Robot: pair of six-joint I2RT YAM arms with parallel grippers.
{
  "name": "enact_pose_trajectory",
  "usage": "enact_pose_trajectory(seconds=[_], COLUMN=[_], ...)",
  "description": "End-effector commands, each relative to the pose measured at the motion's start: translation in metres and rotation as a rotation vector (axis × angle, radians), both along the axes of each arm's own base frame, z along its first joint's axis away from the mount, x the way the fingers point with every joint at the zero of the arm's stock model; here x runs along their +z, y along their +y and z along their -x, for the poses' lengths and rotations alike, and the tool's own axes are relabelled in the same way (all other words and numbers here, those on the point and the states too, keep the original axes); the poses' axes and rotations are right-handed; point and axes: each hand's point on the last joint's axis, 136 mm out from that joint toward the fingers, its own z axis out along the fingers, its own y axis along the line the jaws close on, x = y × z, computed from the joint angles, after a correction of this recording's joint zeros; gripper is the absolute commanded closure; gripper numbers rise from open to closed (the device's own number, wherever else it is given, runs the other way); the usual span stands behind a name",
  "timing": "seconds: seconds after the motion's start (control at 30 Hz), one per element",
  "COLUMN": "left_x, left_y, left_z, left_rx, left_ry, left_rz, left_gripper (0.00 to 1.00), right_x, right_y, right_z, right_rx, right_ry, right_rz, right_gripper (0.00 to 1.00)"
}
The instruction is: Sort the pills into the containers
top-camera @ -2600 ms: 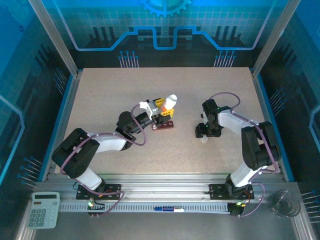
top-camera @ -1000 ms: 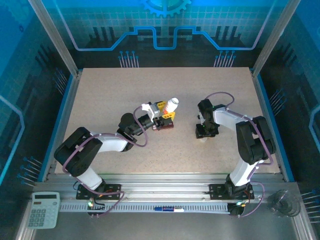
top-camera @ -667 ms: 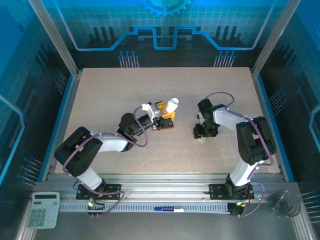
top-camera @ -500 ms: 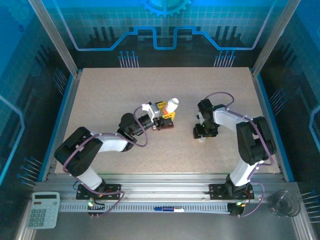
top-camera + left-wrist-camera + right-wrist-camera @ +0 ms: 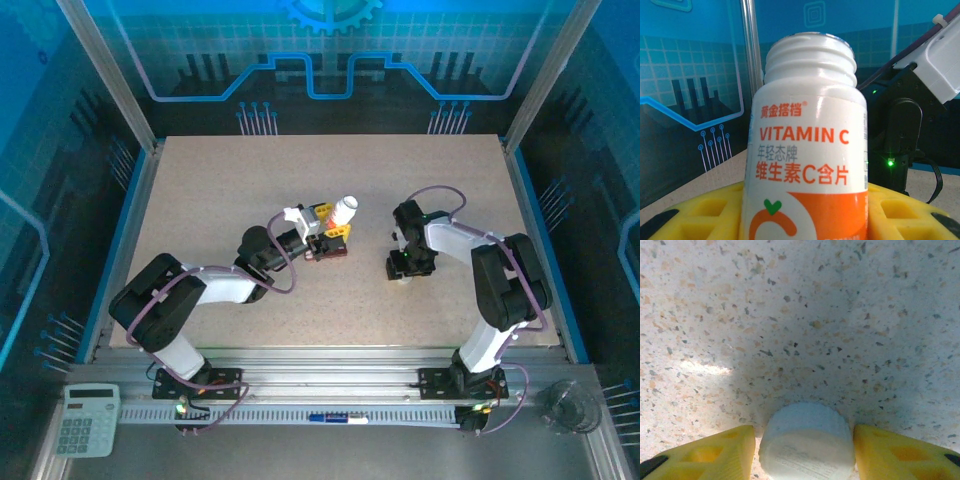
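My left gripper point(image 5: 335, 226) is shut on a white and orange Vitamin C bottle point(image 5: 344, 209), tilted up to the right with its threaded neck uncapped. In the left wrist view the bottle point(image 5: 809, 150) stands between the yellow fingers point(image 5: 700, 212). Just below it, the dark reddish-brown containers strip point(image 5: 328, 250) lies on the table. My right gripper point(image 5: 404, 270) points down at the table. Its yellow fingers point(image 5: 715, 452) stand either side of the white cap point(image 5: 807, 440), which rests on the table with a thin gap on the left side. Pills are hidden.
The speckled table point(image 5: 200, 200) is walled by blue panels and aluminium posts. A calculator point(image 5: 86, 420) sits at the front left outside the table. A pen point(image 5: 335, 417) lies on the front rail, and a clear round object point(image 5: 565, 408) is at the front right.
My right gripper's jaws are closing around the white cap, which now rests on the table. The left gripper and bottle have held still over the last second.
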Motion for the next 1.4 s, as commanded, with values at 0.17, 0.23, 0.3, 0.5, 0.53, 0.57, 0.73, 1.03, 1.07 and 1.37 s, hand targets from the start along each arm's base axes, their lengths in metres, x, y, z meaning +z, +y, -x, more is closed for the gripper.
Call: enact_pose_trajectory(seconds=[0.17,0.23,0.3,0.5,0.53,0.57,0.73,1.03,1.07,1.37], left_x=[0.0,-0.001,-0.002,-0.006,-0.008,-0.009,-0.018,-0.04,-0.042,-0.053], left_y=[-0.003,-0.004,-0.005,-0.011,-0.011,-0.012,-0.019,-0.039,-0.042,-0.057], left_z=[0.007,0.007,0.008,0.006,0.005,0.005,0.004,-0.003,-0.004,-0.01], left_rx=[-0.033,-0.036,-0.043,-0.058,-0.058,-0.06,-0.08,-0.124,-0.127,-0.176], left_ry=[-0.007,-0.01,-0.013,-0.01,-0.008,-0.008,-0.009,0.002,0.002,-0.008], left_rz=[0.016,0.012,0.008,0.001,-0.002,-0.005,-0.028,-0.063,-0.068,-0.084], left_gripper=[1.0,1.0,1.0,1.0,1.0,1.0,1.0,1.0,1.0,1.0], right_x=[0.001,0.003,0.007,0.043,0.053,0.061,0.119,0.203,0.208,0.242], right_y=[0.005,0.006,0.008,0.017,0.018,0.019,0.022,0.023,0.023,0.037], right_z=[0.002,0.001,-0.001,-0.016,-0.02,-0.023,-0.043,-0.062,-0.062,-0.052], right_rx=[0.033,0.033,0.034,0.026,0.022,0.021,0.0,-0.015,-0.012,0.069], right_ry=[0.02,0.012,0.002,-0.083,-0.102,-0.118,-0.222,-0.333,-0.339,-0.342], right_rz=[0.012,0.009,0.001,-0.055,-0.068,-0.082,-0.172,-0.376,-0.391,-0.525], right_gripper=[0.55,0.6,0.64,0.64,0.64,0.64,0.63,0.62,0.62,0.62])
